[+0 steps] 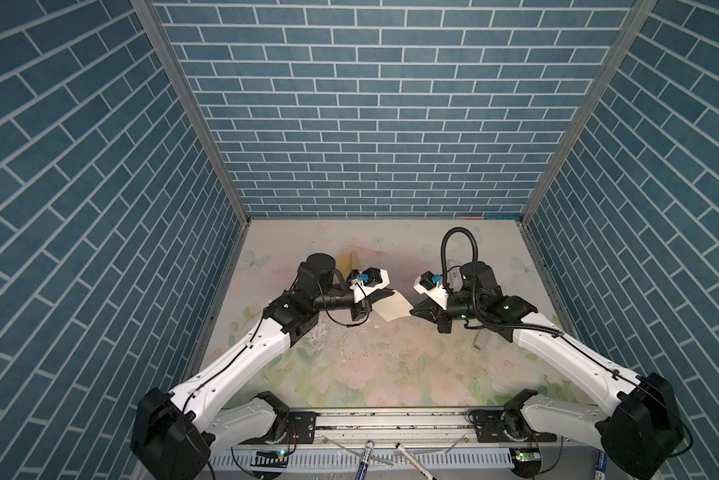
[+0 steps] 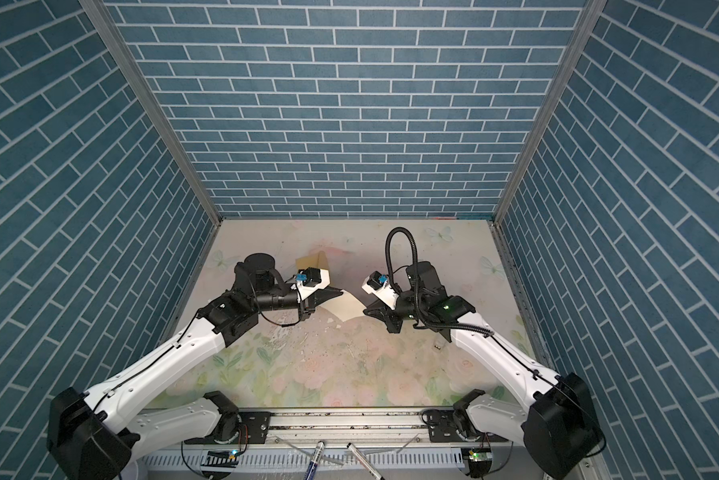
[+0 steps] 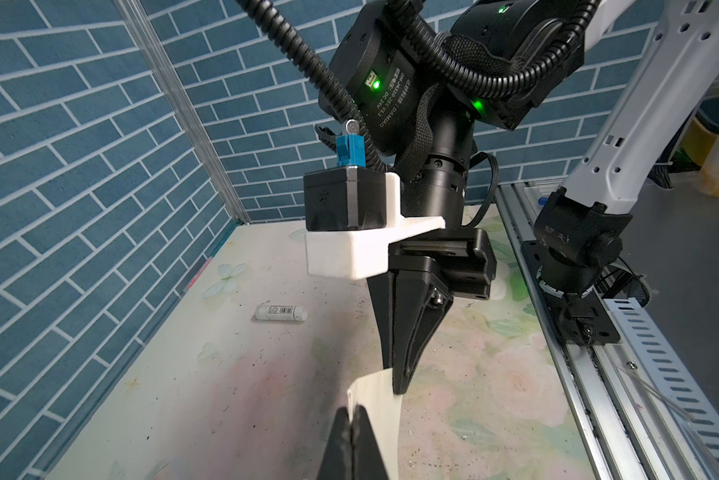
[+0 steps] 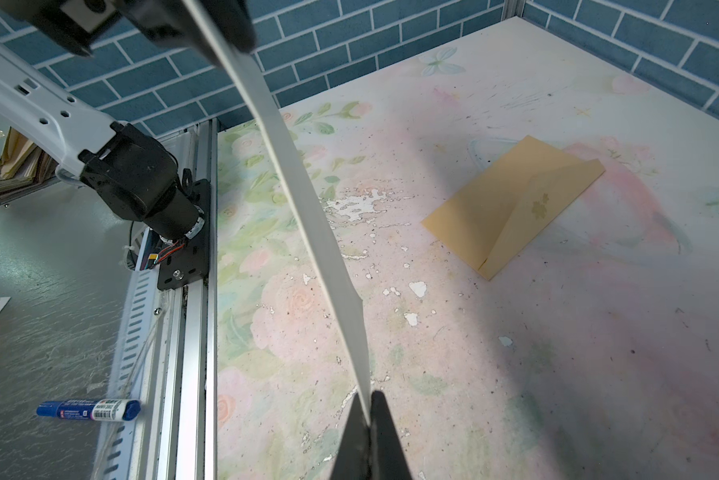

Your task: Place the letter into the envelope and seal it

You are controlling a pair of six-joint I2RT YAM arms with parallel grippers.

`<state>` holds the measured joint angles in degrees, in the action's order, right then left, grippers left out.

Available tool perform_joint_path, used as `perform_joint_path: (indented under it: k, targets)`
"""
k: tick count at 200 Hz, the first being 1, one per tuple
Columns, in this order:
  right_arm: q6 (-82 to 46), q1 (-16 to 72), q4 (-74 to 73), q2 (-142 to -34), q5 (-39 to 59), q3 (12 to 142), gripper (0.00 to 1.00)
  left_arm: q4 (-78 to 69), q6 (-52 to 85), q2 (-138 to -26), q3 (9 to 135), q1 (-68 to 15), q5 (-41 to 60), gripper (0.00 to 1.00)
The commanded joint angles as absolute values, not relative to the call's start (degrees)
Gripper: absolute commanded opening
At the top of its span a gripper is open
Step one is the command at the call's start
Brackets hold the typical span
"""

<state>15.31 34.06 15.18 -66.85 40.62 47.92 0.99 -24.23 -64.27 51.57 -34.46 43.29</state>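
Your left fingers (image 3: 349, 428) and right fingers (image 4: 368, 419) are both clenched on the letter (image 1: 393, 309), held taut mid-frame in both top views. The envelope (image 2: 312, 264) sits up-left of it on the tabletop (image 1: 370, 374). If the arms pull apart, I reckon it tears or slips out.

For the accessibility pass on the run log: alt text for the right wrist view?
The right gripper pinches one edge of the letter, seen edge-on as a pale strip stretching to the left gripper, shut on its far end. The envelope lies on the floral table beyond, emblem up; a blue marker lies off the table.
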Motion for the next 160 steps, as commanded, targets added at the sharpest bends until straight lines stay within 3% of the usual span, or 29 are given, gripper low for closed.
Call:
perform_joint_path:
  k: [1,49,85,114,160]
  targets:
    - [16.4,33.84,14.61,-65.48,39.63,46.59,0.11,-2.25,-21.66,-63.28,50.3,-34.1,41.39,0.0]
    - [9.14,33.25,3.99,-61.13,33.21,44.24,0.47,-18.68,-5.47,-62.46,45.63,-33.93,25.95,0.0]
    - [-7.14,32.87,-14.76,-59.67,28.88,41.43,0.71,-26.78,10.76,-62.38,44.55,-33.6,13.11,0.0]
    - [-24.94,32.96,-28.23,-62.3,24.85,41.52,0.78,-29.55,22.23,-62.22,44.74,-33.55,2.43,0.0]
    - [-51.28,34.39,-44.66,-68.91,12.09,39.66,0.76,-32.07,38.92,-63.23,45.31,-33.57,-7.47,0.0]
